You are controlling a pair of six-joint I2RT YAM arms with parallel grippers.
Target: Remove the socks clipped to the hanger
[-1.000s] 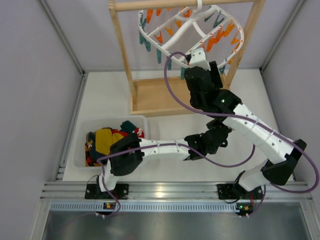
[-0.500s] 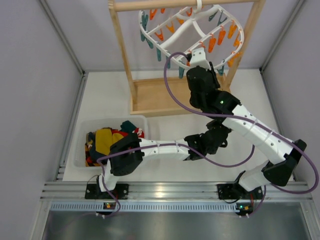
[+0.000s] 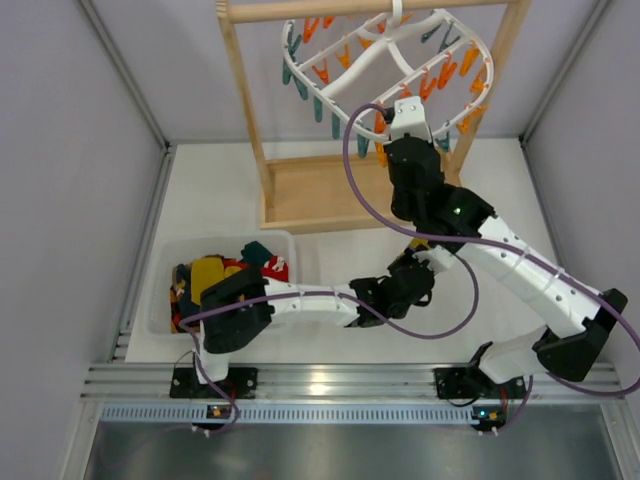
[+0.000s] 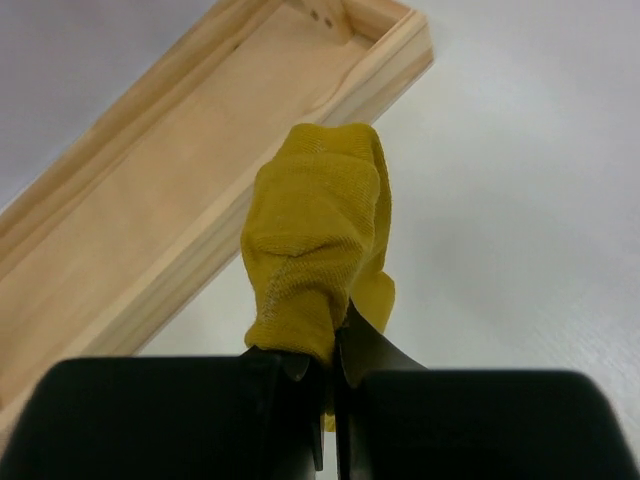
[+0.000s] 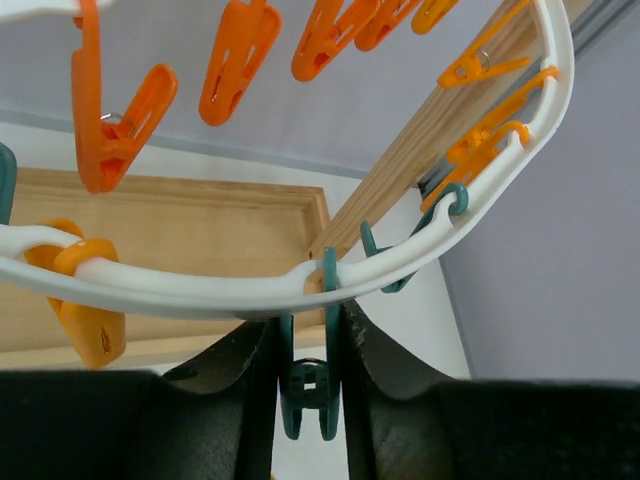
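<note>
A mustard yellow sock [image 4: 315, 240] hangs limp from my left gripper [image 4: 328, 365], which is shut on its near end above the white table beside the wooden stand base [image 4: 150, 200]. In the top view that gripper's tip is hidden under the right forearm. My right gripper [image 5: 308, 340] reaches up to the near rim of the white hanger [image 5: 200, 290]. Its jaws are pressed on a teal clip peg [image 5: 310, 395] dangling from the rim. Seen from above, the right gripper [image 3: 400, 105] sits under the hanger [image 3: 360, 62]. More socks lie in the bin [image 3: 160, 270].
Orange pegs [image 5: 120, 125] and teal pegs [image 5: 400, 270] dangle all round the hanger rim. The light wooden stand's post [image 3: 243, 110] and base [image 3: 310, 190] stand at the back. The translucent bin sits front left. Grey walls close both sides.
The right jaws have closed on the teal peg and that arm has shifted slightly right, tilting the hanger. The left arm has drawn a little toward the near left with the sock.
</note>
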